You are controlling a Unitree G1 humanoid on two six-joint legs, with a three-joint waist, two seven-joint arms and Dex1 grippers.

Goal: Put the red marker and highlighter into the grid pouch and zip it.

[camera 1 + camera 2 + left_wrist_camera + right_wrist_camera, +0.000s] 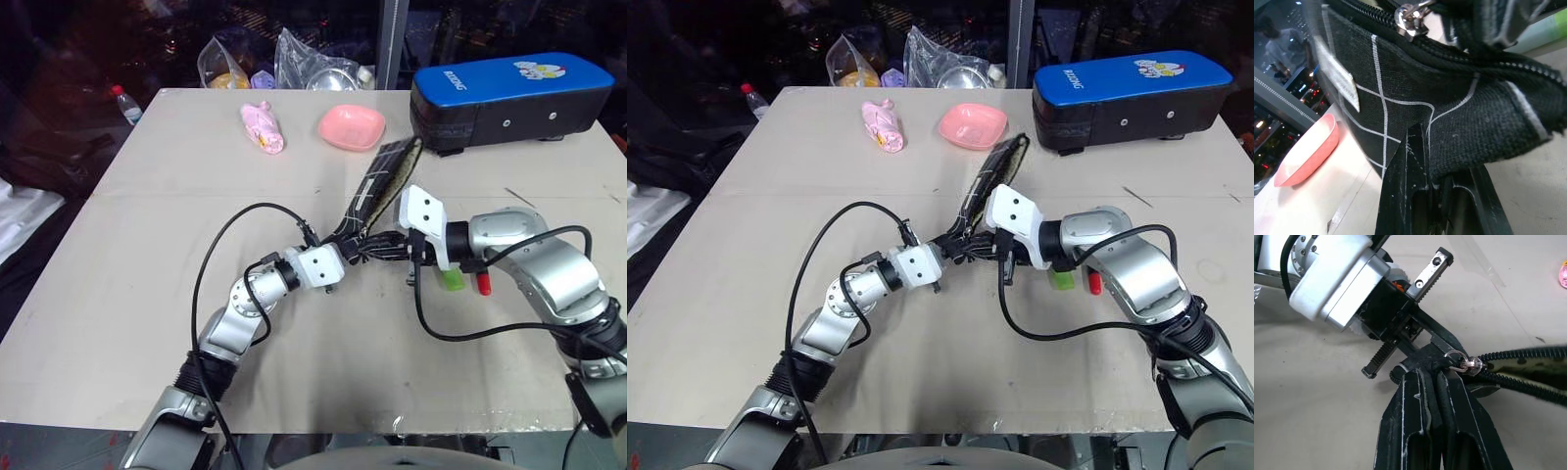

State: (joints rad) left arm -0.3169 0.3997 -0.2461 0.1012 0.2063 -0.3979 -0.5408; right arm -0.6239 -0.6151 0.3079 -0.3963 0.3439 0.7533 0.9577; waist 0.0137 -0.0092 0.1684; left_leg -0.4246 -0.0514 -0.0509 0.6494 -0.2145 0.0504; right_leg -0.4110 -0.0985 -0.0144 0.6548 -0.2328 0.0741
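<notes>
Above the middle of the beige worktop (147, 225) we see the flat black white-gridded fabric pouch (377, 186) pinched at its near corner by the closed left gripper (345, 257), while the right gripper (1437, 382), clamped beside the silver zipper slider (1469, 366), prepares, we judge, to let go of it, the red marker (482, 283) and green-ended highlighter (453, 279) lying unpacked beneath.

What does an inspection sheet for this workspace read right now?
Surface: beige table, bare between items.
Job's things: grid pouch lifted, mouth open; highlighter and red marker lying on the table under the right arm.
Clutter: pink bowl, pink toy, blue-topped case, plastic bags.
Grippers: left gripper shut on a pouch corner; right gripper shut on fabric by the zipper slider.
Cables: black cable looping over each arm.
Surroundings: dark; bottle beyond the table.
</notes>
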